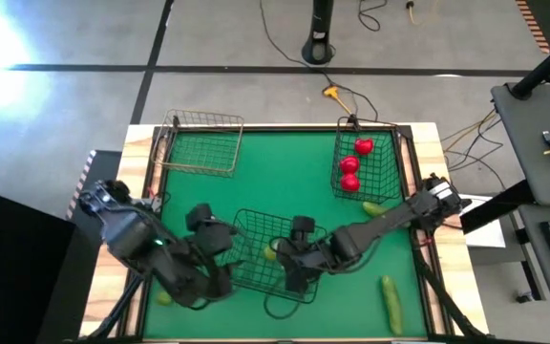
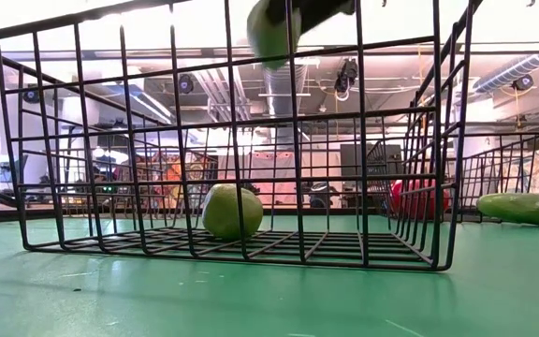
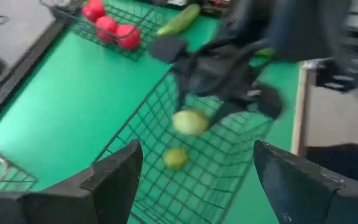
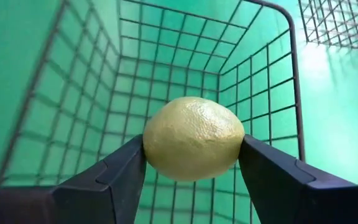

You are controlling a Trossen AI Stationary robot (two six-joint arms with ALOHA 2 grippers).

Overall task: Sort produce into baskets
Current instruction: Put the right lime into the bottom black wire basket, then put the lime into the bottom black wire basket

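My right gripper (image 4: pixel 193 163) is shut on a yellow-green lime (image 4: pixel 193 138) above the middle wire basket (image 1: pixel 256 229) at the table's near side; the held lime also shows in the left wrist view (image 3: pixel 191 121) and at the top of the low view (image 2: pixel 271 28). A second lime (image 2: pixel 232 211) rests on that basket's floor. My left gripper (image 3: pixel 194 180) is open and empty by the basket's left side. Three red tomatoes (image 1: pixel 351 167) lie in the far right basket (image 1: pixel 382 153). The far left basket (image 1: pixel 203 143) holds nothing. My right gripper pinches the lime's two opposite sides (image 4: pixel 151 146) between its two fingers (image 4: pixel 120 177), at about its widest part. The fingers slant down from the table's right side. The lime is lifted clear, over the basket's inside.
One cucumber (image 1: pixel 375 207) lies on the green mat beside the tomato basket, under the right arm. Another cucumber (image 1: pixel 391 301) lies near the right front corner. A third lime (image 1: pixel 165 298) lies by the left arm near the front edge. Open mat lies between the two far baskets.
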